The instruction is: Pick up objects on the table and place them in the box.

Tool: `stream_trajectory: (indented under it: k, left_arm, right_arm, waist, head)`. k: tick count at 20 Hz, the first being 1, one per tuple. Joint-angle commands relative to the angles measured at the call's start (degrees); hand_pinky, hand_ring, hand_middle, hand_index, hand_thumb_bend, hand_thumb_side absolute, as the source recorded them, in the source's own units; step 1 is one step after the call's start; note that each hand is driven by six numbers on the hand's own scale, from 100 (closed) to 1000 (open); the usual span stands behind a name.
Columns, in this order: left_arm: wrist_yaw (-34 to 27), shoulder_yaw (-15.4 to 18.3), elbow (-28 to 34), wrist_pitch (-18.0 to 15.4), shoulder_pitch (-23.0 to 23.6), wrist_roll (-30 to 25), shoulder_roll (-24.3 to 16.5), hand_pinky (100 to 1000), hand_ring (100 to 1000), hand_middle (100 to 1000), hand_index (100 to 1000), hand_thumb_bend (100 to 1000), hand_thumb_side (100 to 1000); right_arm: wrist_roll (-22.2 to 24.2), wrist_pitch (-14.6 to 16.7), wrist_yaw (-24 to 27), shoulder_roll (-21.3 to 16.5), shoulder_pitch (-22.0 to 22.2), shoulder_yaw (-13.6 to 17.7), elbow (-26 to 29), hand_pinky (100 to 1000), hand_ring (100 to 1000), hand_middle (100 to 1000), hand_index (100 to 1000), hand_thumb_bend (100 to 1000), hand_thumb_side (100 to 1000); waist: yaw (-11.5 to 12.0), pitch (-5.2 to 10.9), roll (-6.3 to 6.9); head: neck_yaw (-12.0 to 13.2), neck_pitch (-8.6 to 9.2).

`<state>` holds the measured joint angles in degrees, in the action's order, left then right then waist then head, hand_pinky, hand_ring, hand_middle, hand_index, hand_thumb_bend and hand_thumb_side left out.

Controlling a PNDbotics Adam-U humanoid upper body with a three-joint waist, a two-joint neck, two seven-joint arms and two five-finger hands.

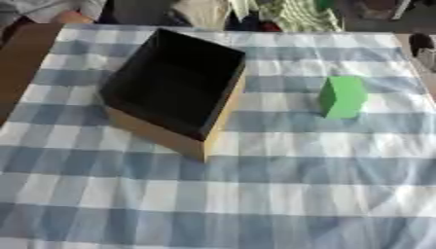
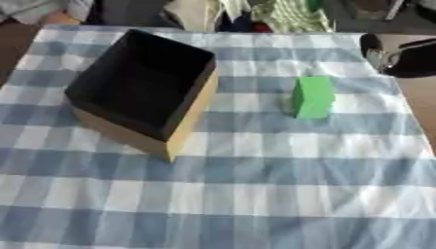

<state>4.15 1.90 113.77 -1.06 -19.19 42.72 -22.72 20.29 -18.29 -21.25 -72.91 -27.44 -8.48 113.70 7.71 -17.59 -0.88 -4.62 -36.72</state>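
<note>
The blue-and-white checked tablecloth (image 1: 281,194) is taking up nearly the whole frame, running from the bottom edge up to the clutter along the top. A strip of bare brown table (image 1: 21,63) is peeking out along the upper left edge.

Next biggest — the box (image 1: 183,146), sitting in the upper left part of the frame, turned at an angle so one corner is pointing down toward the middle. It's open on top, black inside, with tan cardboard sides showing on the near faces. Nothing is showing inside it, just dark.

The green block (image 2: 313,97) is standing right of centre, upper half of the frame, on the cloth and well apart from the box, with open cloth lying between them. It's looking like a small upright cuboid, with nothing touching it.

Then at the upper right edge, a black robot hand (image 2: 407,59) is poking in, hanging over the table's far right corner, clear of the block. Its fingers are sitting wide open, and it hasn't got hold of anything.
</note>
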Motion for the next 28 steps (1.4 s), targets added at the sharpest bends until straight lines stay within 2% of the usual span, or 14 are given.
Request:
stream_trajectory:
  k: [1, 5, 8, 10, 13, 17, 22, 28]
  left_arm:
    - [0.3, -0.1, 0.8, 0.0, -0.6, -0.3, -1.8, 651, 718, 610, 759, 237, 454]
    - [0.2, -0.2, 0.8, 0.0, -0.7, -0.4, -1.8, 651, 718, 610, 759, 235, 454]
    - [0.2, -0.2, 0.8, 0.0, -0.8, -0.4, -1.7, 651, 718, 610, 759, 232, 454]
    - [0.2, -0.2, 0.8, 0.0, -0.8, -0.4, -1.7, 651, 719, 610, 758, 226, 453]
    - [0.1, -0.2, 0.8, 0.1, -0.9, -0.5, -1.6, 650, 719, 610, 758, 222, 450]
    - [0.2, -0.2, 0.8, 0.1, -0.9, -0.5, -1.5, 650, 719, 609, 758, 213, 447]
    - [0.2, -0.2, 0.8, 0.2, -0.9, -0.5, -1.5, 649, 720, 609, 757, 204, 445]
    - [0.2, -0.3, 0.8, 0.3, -1.0, -0.5, -1.3, 649, 720, 608, 756, 201, 445]
  right_arm:
    - [4.5, 2.0, -1.8, -2.9, -1.2, -0.4, -0.3, 956, 961, 881, 954, 100, 350]
    - [10.1, 4.7, -3.0, -2.4, -2.2, -1.4, -0.4, 966, 969, 889, 971, 349, 255]
    - [13.3, 4.8, -3.4, -2.1, -3.0, -2.1, -0.5, 984, 982, 898, 993, 425, 220]
    - [15.2, 4.2, -3.8, -1.9, -3.5, -2.6, -0.6, 1000, 992, 907, 1000, 465, 165]
    - [18.0, 2.3, -3.9, -1.3, -4.7, -3.8, -1.0, 1000, 995, 911, 1000, 486, 100]
    - [20.5, -1.2, -3.7, -0.2, -6.9, -5.6, -1.7, 1000, 985, 897, 1000, 483, 100]
    - [21.2, -4.0, -3.1, 1.3, -9.4, -7.4, -3.2, 1000, 975, 887, 1000, 475, 100]
    - [21.9, -6.6, -2.0, 3.9, -13.1, -9.8, -6.5, 982, 972, 888, 1000, 407, 100]
  waist:
    - [0.0, 1.28, -0.09]
    - [0.1, 1.19, -0.05]
    - [0.2, 1.11, 0.01]
    - [0.3, 1.07, 0.04]
    - [0.5, 0.99, 0.10]
    - [0.7, 0.89, 0.20]
    - [1.0, 0.65, 0.24]
    - [1.3, 0.29, 0.34]
  head:
    - [-0.2, -0.23]
    - [-0.4, 0.00]
    - [-0.6, 0.18]
    - [-0.7, 0.26]
    - [-0.9, 0.38]
    - [-1.3, 0.52]
    - [-1.5, 0.57]
    - [-1.9, 0.65]
